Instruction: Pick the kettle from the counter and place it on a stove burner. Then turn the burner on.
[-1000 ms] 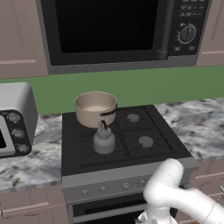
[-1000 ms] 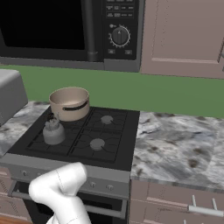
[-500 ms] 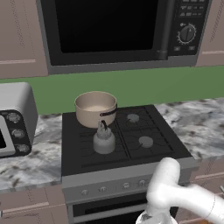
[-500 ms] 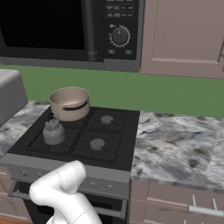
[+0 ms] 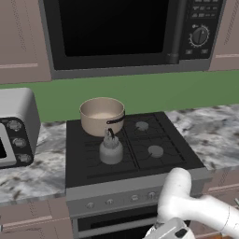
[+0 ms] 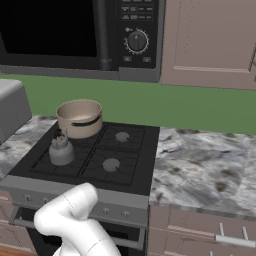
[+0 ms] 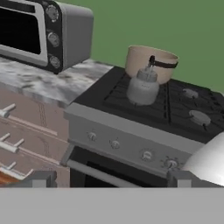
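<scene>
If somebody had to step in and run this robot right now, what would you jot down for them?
Gripper: low in front of the stove, fingertips apart, holding nothing, facing the knob row.
The small squat grey metal kettle stands upright on the front-left burner of the black stove top, just in front of the wide tan saucepan on the back-left burner. It is off the grey-and-white marbled counter.
Done: kettle is placed on a burner.
Left: turn on that burner with one of the small grey knobs on the front panel. No flame is visible.
</scene>
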Tool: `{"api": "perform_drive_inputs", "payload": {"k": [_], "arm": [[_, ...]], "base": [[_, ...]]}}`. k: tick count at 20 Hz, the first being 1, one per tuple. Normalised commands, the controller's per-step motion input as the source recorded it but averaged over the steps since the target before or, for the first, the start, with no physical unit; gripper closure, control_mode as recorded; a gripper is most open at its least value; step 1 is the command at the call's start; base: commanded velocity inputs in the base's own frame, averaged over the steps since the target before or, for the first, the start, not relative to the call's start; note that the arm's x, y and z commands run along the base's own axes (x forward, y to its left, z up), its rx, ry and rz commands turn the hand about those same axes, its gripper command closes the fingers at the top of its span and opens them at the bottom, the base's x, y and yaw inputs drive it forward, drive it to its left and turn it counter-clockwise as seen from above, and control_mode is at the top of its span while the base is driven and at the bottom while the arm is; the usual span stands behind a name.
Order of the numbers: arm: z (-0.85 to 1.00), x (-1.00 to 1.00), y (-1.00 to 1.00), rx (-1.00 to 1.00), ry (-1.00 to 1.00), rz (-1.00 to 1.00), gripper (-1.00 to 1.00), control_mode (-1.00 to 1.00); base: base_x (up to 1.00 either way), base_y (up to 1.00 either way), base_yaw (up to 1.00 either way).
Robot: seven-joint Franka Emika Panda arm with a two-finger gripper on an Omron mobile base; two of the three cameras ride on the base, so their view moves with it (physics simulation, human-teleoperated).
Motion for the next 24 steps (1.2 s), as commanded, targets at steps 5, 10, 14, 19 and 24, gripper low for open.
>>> {"api": "perform_drive_inputs", "payload": {"k": [5,10,14,19,24], "arm": [[0.0,0.06,-0.21,0.0,-0.04,0.18,-1.0,-1.0],[0.0,0.05,-0.23,0.0,-0.03,0.15,-1.0,-1.0],[-0.02,0.13,-0.08,0.0,0.0,0.05,-1.0,-1.0],[-0.12,0.18,-0.01,0.03,-0.05,0.02,-1.0,-1.0],[-0.37,-0.02,-0.22,0.21,-0.25,0.04,-1.0,-1.0]], "base": [[0.0,0.0,0.0],[0.0,0.0,0.0],[0.0,0.0,0.0],[0.0,0.0,0.0],[0.0,0.0,0.0]]}}
